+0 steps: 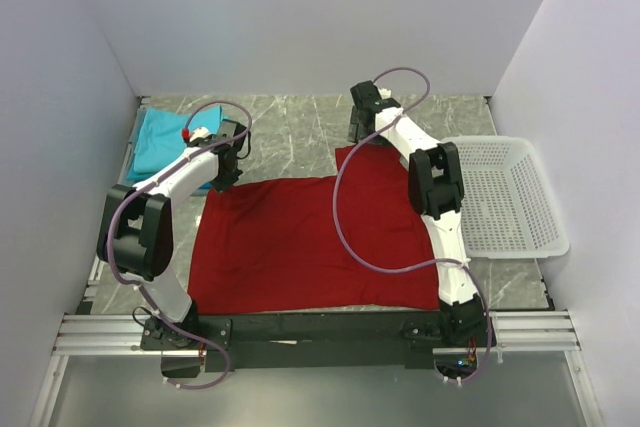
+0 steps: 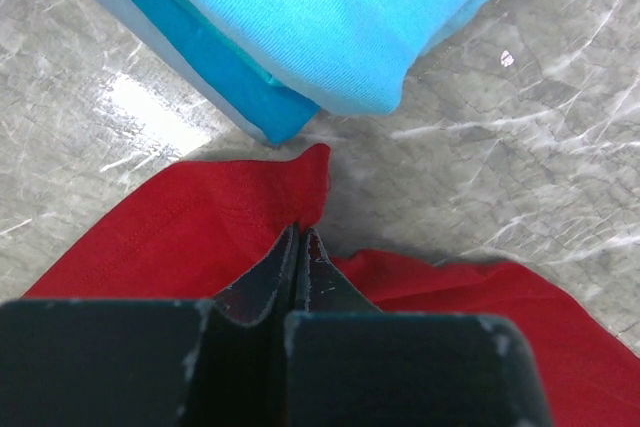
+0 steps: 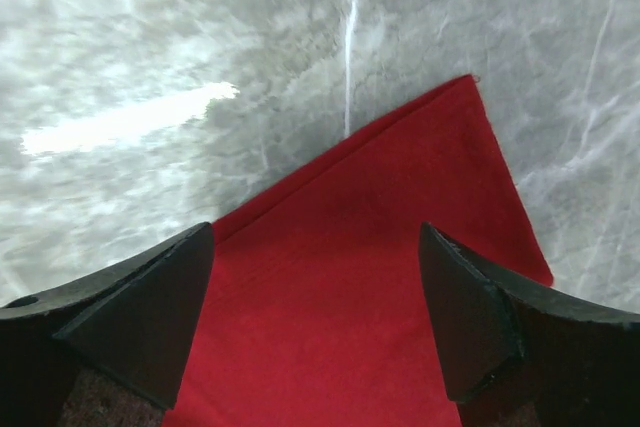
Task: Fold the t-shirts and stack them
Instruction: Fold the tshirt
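Note:
A dark red t-shirt (image 1: 310, 242) lies spread flat across the middle of the table. My left gripper (image 1: 228, 175) is at its far left corner, shut on a pinch of the red cloth (image 2: 200, 237), which peaks up at the closed tips (image 2: 302, 232). Just beyond that corner lie folded teal t-shirts (image 1: 160, 142), stacked (image 2: 300, 7). My right gripper (image 1: 358, 135) hovers open over the shirt's far right corner (image 3: 400, 177), its fingers spread wide (image 3: 316, 234) with nothing between them.
A white lattice basket (image 1: 505, 197) stands at the right edge of the table. The tabletop is grey marble (image 1: 290, 127). White walls close in the left, the back and the right.

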### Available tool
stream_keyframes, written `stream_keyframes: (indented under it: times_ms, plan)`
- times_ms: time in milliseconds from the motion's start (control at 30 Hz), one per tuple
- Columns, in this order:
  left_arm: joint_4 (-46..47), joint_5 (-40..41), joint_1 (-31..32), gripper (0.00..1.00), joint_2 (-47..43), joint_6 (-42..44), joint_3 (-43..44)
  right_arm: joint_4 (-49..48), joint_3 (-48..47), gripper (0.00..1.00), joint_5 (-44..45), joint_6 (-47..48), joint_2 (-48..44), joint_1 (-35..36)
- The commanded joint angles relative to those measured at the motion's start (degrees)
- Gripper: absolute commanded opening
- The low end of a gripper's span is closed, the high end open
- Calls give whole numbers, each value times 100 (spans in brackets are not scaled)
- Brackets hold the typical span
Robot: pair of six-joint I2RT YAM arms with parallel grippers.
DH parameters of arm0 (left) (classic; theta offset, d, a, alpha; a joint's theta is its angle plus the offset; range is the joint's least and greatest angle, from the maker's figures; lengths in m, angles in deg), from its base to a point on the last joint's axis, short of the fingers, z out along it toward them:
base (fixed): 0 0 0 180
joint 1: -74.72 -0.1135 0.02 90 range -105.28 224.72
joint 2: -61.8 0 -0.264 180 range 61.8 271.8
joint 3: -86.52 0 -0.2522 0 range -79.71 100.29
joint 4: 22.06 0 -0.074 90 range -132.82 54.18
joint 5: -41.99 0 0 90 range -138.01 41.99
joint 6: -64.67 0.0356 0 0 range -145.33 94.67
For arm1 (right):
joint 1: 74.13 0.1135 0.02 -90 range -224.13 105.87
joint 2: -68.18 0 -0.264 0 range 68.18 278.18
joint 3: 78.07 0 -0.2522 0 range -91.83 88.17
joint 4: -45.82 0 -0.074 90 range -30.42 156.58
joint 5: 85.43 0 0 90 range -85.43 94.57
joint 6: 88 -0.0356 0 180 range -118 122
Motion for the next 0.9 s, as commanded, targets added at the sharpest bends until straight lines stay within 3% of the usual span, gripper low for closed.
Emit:
stream_keyframes:
  times_ms: [0,267,467,600,733,867]
  plan:
    - [63,-57,25,1,-283,32,1,334,-359,88,262,-58,114,-44]
    - [116,-109,25,1,-231,93,0,563,-351,76,411,-207,290,-44]
    - [90,-118,25,1,-187,128,79,467,-272,49,262,-251,158,-52]
    - [64,-92,25,1,-178,137,106,405,-281,20,156,-260,158,-52]
    - [28,-74,25,1,-187,120,115,283,-149,2,78,-330,1,-52]
    - [63,-127,25,1,-231,137,71,-392,360,0,-142,-225,-430,-61]
